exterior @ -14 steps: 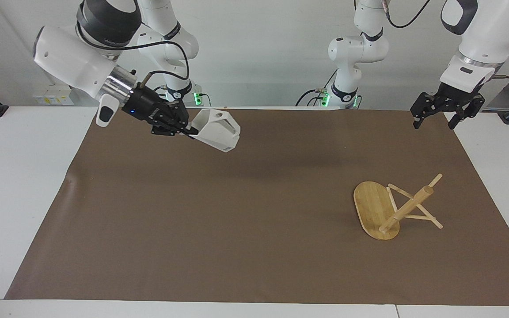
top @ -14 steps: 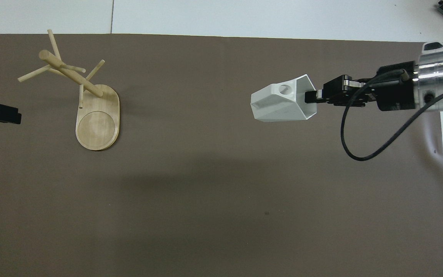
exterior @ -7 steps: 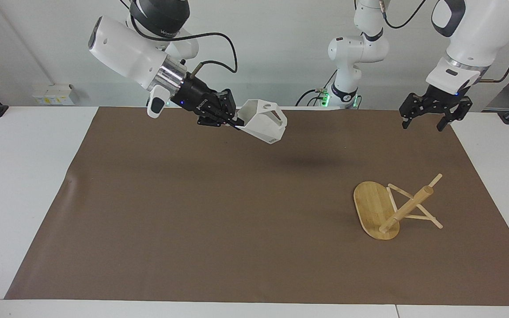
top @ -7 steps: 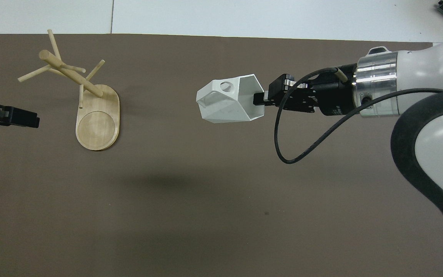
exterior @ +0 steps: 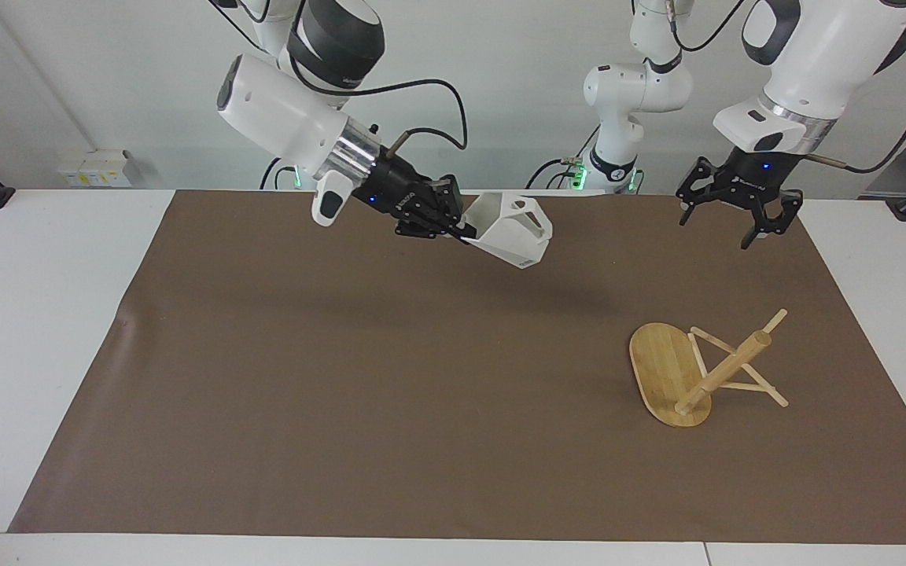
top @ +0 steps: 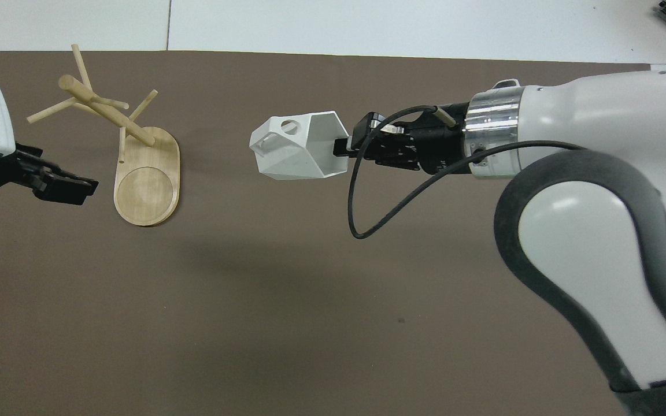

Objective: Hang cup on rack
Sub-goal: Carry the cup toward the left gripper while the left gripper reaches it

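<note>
Facing view: the right gripper, fingers pinched on the rim, holds the cup in the air over the mat, at ten o'clock from the rack. The left gripper hangs spread wide and empty at one o'clock from the rack.

Overhead view: the cup sits at three o'clock from the rack; the left gripper is at nine o'clock.

Light bamboo mug-tree rack on brown mat, twd left arm's end. White faceted plastic cup in air over mat centre, well apart from rack.
</note>
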Tool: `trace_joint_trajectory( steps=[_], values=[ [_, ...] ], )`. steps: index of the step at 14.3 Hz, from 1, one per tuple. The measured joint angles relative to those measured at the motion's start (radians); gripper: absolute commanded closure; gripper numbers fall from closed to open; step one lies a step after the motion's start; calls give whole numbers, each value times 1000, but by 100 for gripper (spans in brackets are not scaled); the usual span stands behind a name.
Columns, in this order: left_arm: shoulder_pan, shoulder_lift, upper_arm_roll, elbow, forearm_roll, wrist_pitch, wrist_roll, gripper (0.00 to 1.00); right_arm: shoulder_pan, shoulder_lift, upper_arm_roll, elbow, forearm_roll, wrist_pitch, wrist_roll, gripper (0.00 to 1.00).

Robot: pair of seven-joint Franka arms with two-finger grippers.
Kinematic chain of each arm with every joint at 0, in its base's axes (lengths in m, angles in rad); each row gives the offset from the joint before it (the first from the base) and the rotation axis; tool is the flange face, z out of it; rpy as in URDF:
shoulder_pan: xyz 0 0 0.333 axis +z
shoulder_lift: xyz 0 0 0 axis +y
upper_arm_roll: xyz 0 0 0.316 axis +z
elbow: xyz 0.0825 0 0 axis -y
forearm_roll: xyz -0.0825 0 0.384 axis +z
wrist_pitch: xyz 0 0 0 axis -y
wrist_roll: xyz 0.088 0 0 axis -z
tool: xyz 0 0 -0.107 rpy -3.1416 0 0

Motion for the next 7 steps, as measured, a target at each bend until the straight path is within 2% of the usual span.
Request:
trace_joint_trajectory(
  steps=[7],
  values=[
    [-1, -9, 5, -95, -247, 70, 503, 0, 20, 53, 106, -1, 1, 121, 87, 100]
  ],
)
